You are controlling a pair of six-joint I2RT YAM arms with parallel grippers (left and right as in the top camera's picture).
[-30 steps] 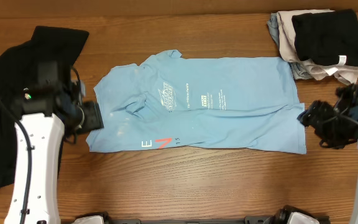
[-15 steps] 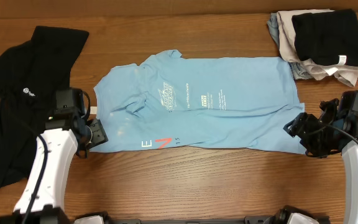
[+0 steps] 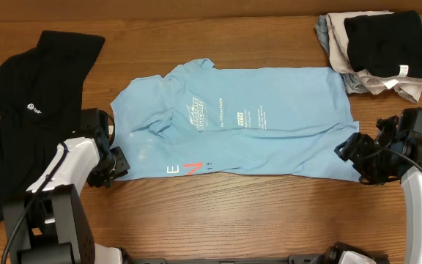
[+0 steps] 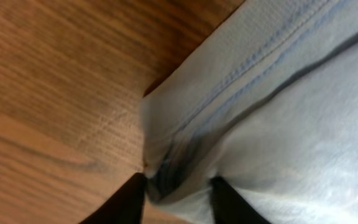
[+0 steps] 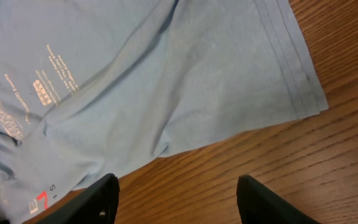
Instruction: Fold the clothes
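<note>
The light blue T-shirt (image 3: pixel 255 125) lies spread flat on the wooden table, with white lettering and a red mark near its front edge. My left gripper (image 3: pixel 116 167) is at the shirt's front left corner. In the left wrist view (image 4: pixel 178 182) its dark fingers (image 4: pixel 126 202) are closing around the bunched hem of the shirt (image 4: pixel 278 93). My right gripper (image 3: pixel 352 156) is open and empty at the shirt's front right corner. In the right wrist view (image 5: pixel 178 183) it hovers over bare wood just in front of the shirt's edge (image 5: pixel 166 74).
A black garment with a small white logo (image 3: pixel 20 125) lies crumpled at the left, under my left arm. A pile of folded black and beige garments (image 3: pixel 379 51) sits at the back right corner. Bare wood (image 3: pixel 233 213) runs along the front.
My left gripper has moved toward the table's front, down the shirt's left edge to its front corner, and is closing on the hem. My right gripper shifted left to the front right corner, then held still.
</note>
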